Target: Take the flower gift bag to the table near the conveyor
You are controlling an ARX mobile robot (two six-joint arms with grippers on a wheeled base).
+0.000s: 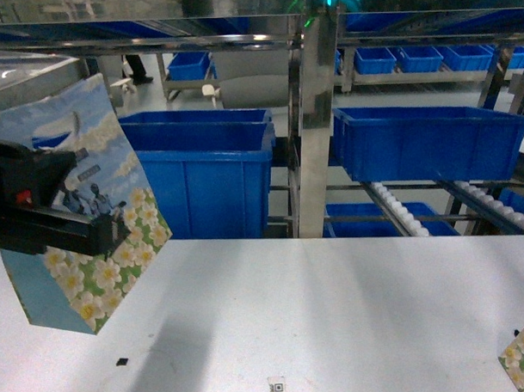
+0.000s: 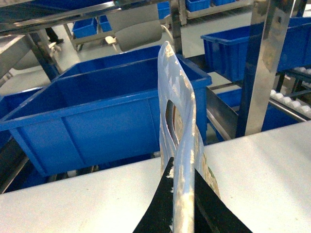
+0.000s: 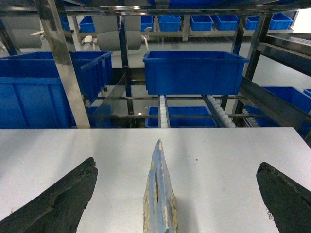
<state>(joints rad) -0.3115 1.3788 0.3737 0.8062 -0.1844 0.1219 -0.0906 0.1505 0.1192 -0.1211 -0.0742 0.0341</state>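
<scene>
Two flower gift bags show, and they sit apart: the left gripper (image 1: 74, 228) has its fingers (image 2: 163, 208) pinched tight on the top edge of one gift bag (image 1: 86, 219), which hangs tilted at the left of the counter (image 1: 335, 305), its lower corner seemingly just clear of the surface, though contact cannot be ruled out. The second bag (image 3: 159, 194) stands on the counter's right edge, between the right gripper's (image 3: 175, 199) wide-spread fingers (image 3: 58, 204), which touch nothing. Behind the counter stands a steel rack with blue bins (image 1: 201, 168) and the roller conveyor (image 1: 400, 210). The carried bag looks nearly at its place, so the sound course is to lower it straight, level out the tilt so the base meets the counter flat, and release only once it stands by itself; a thin bag let go while leaning would likely flop over. Keeping it short of the rack avoids snagging the bins.
</scene>
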